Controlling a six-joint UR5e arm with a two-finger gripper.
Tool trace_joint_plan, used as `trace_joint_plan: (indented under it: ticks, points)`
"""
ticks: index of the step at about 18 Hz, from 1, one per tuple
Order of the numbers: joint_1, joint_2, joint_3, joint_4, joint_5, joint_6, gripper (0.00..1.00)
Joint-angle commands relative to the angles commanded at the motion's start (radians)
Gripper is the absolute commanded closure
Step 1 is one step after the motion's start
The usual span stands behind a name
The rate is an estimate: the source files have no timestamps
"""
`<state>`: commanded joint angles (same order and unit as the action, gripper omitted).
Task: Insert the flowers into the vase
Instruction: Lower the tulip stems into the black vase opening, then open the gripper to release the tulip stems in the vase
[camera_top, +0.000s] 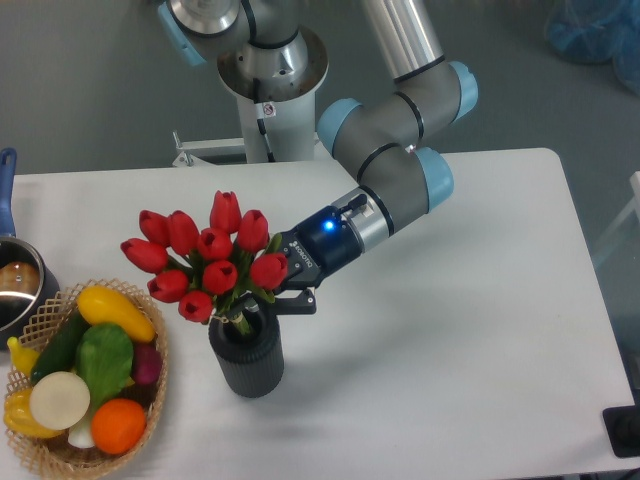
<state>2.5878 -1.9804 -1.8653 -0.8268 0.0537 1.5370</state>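
Observation:
The flowers (205, 258), a bunch of red tulips with green stems, lean up and to the left, their stem ends inside the mouth of the vase (247, 360). That vase is dark grey, ribbed and stands upright near the table's front. My gripper (268, 297) comes in from the right, just above the vase's rim, and is shut on the stems below the buds. The leaves and buds hide most of the fingertips.
A wicker basket (40, 452) of colourful vegetables sits at the front left, close to the vase. A metal pot (17, 287) with a blue handle is at the left edge. The arm's base (270, 90) rises behind the table.

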Motion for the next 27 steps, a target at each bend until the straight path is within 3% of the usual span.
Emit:
trace_joint_plan:
  ticks: [27]
  points:
    - [0.029,-0.075,-0.015,0.000,0.005,0.077,0.88]
